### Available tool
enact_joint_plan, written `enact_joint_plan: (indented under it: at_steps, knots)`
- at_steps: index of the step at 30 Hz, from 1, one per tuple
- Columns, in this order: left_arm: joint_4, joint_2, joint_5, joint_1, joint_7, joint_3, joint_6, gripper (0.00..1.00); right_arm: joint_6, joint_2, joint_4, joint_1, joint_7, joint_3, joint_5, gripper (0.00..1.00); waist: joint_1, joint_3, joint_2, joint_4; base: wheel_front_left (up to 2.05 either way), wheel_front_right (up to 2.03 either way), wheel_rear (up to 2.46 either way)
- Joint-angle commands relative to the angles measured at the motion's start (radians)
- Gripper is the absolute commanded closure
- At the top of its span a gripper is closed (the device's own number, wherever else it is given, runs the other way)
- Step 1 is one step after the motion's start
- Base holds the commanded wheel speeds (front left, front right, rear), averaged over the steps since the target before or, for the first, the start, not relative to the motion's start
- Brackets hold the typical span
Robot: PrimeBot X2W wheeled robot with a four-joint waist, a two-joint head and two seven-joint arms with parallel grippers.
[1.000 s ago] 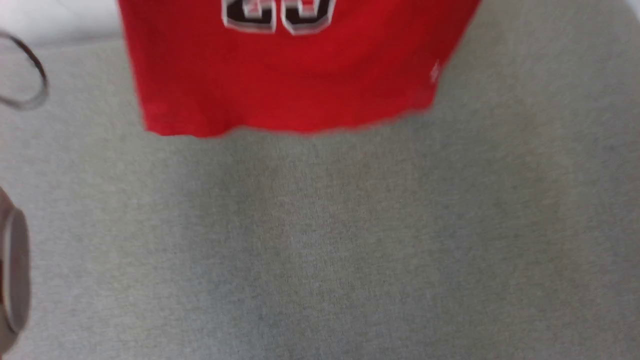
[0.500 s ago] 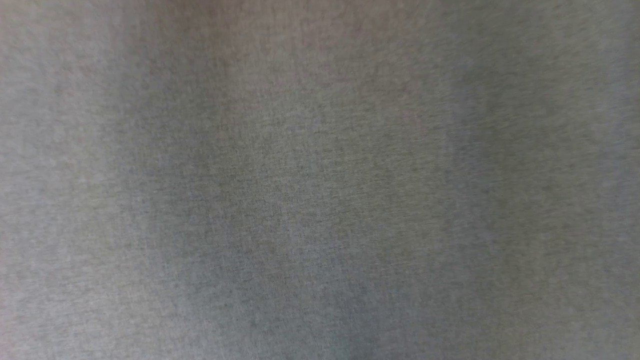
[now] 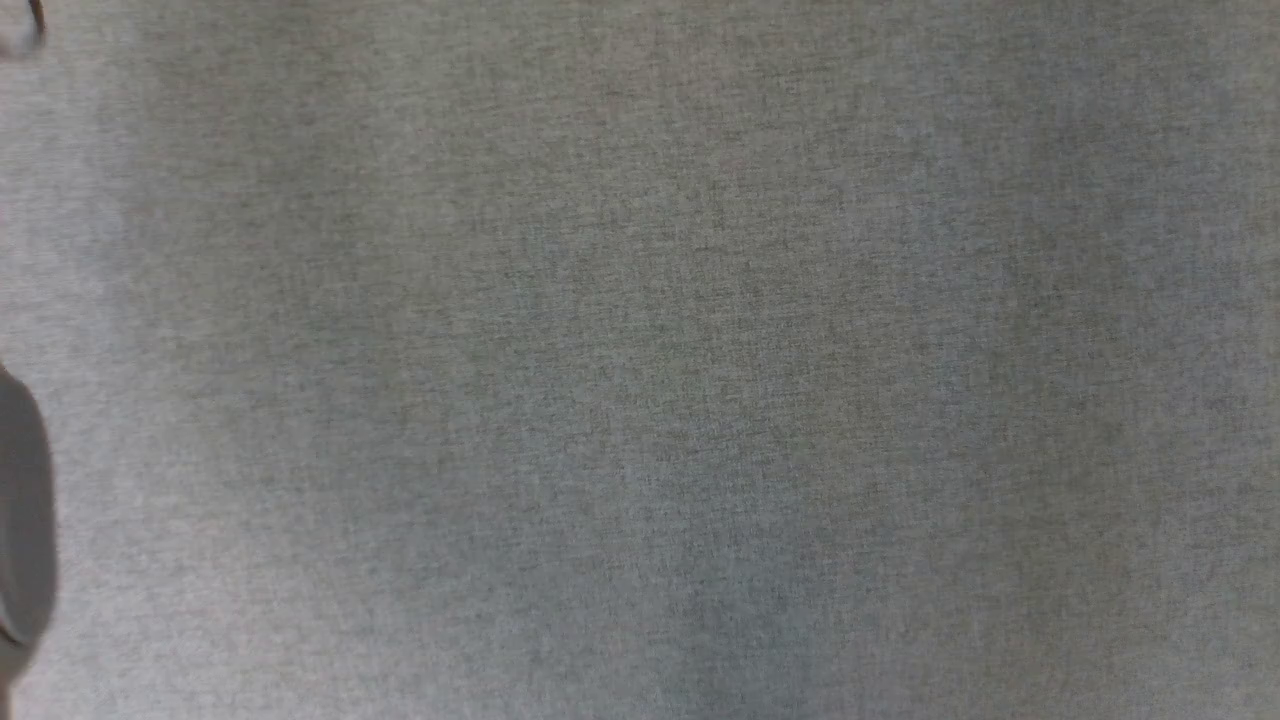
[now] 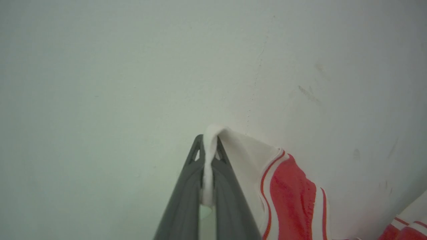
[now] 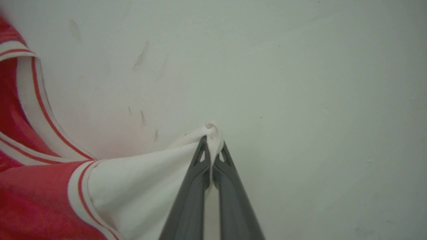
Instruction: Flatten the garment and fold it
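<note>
My left gripper [image 4: 208, 143] is shut on a pinch of the garment's white sleeve cloth, which bulges out above the fingertips. From there the garment [image 4: 290, 196] hangs to the right, red with red-and-white striped trim. In the right wrist view my right gripper [image 5: 212, 141] is shut on the other white sleeve [image 5: 143, 180]. The red body [image 5: 36, 200] and the striped collar [image 5: 30, 86] spread away to its left. Both grippers hold the garment up in front of a pale wall. The chest lettering is hidden.
A grey fabric surface [image 3: 640, 360] stretches across the head view. A grey rounded part [image 3: 25, 520] sits at its left edge, and a bit of dark cable [image 3: 38, 18] at the top left corner. The pale wall [image 4: 133, 66] carries a few scuff marks.
The head picture has shifted. The garment's red hem and lettering, at its top a second ago, have passed out over the top edge, and the cable loop has slid up to the corner.
</note>
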Motion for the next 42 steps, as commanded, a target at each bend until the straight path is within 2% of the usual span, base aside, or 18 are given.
enact_joint_plan:
  at_steps: [1, 6, 11, 15, 23, 29, 33, 39, 42]
  knots:
    - [-0.031, 0.0, -0.021, 0.049, -0.002, 0.011, -0.012, 1.0, -0.001, -0.014, -0.017, 0.036, -0.008, 0.027, 0.032, 1.0, -0.0002, -0.022, 0.0, 0.006, 0.0, 0.0, 0.0]
    - [-0.138, 0.003, -0.083, 0.238, 0.037, 0.03, -0.027, 1.0, -0.001, -0.068, -0.103, 0.175, -0.002, 0.057, 0.159, 1.0, -0.0002, -0.093, 0.0, 0.017, 0.0, 0.0, 0.0]
    - [-0.275, 0.006, -0.123, 0.504, 0.079, 0.035, -0.025, 1.0, -0.001, -0.127, -0.227, 0.4, 0.022, 0.009, 0.258, 1.0, -0.0002, -0.177, 0.0, 0.024, 0.0, 0.0, 0.0]
    - [-0.383, -0.005, -0.157, 0.728, 0.091, 0.053, -0.011, 1.0, -0.001, -0.148, -0.338, 0.613, 0.059, -0.053, 0.306, 1.0, -0.0002, -0.242, 0.0, 0.026, 0.0, 0.0, 0.0]
    - [-0.514, -0.041, -0.216, 1.135, 0.106, 0.069, 0.014, 1.0, -0.001, -0.089, -0.544, 1.0, 0.118, -0.155, 0.368, 1.0, -0.0002, -0.339, 0.0, 0.021, 0.0, 0.0, 0.0]
    - [-0.574, -0.08, -0.275, 1.37, 0.106, 0.076, 0.018, 1.0, -0.001, -0.014, -0.614, 1.244, 0.147, -0.214, 0.416, 1.0, -0.0002, -0.407, 0.0, 0.026, 0.0, 0.0, 0.0]
    - [-0.558, -0.066, -0.289, 1.505, 0.132, 0.065, 0.001, 1.0, -0.001, 0.013, -0.625, 1.387, 0.192, -0.243, 0.468, 1.0, -0.0002, -0.466, 0.0, 0.027, 0.0, 0.0, 0.0]
    - [-0.541, -0.048, -0.348, 1.658, 0.215, 0.04, -0.023, 1.0, -0.001, -0.001, -0.638, 1.545, 0.277, -0.291, 0.532, 1.0, -0.0002, -0.541, 0.0, 0.034, 0.0, 0.0, 0.0]
    - [-0.534, -0.031, -0.367, 1.733, 0.262, 0.034, -0.019, 1.0, -0.001, -0.003, -0.642, 1.631, 0.322, -0.325, 0.575, 1.0, -0.0002, -0.58, 0.0, 0.04, 0.0, 0.0, 0.0]
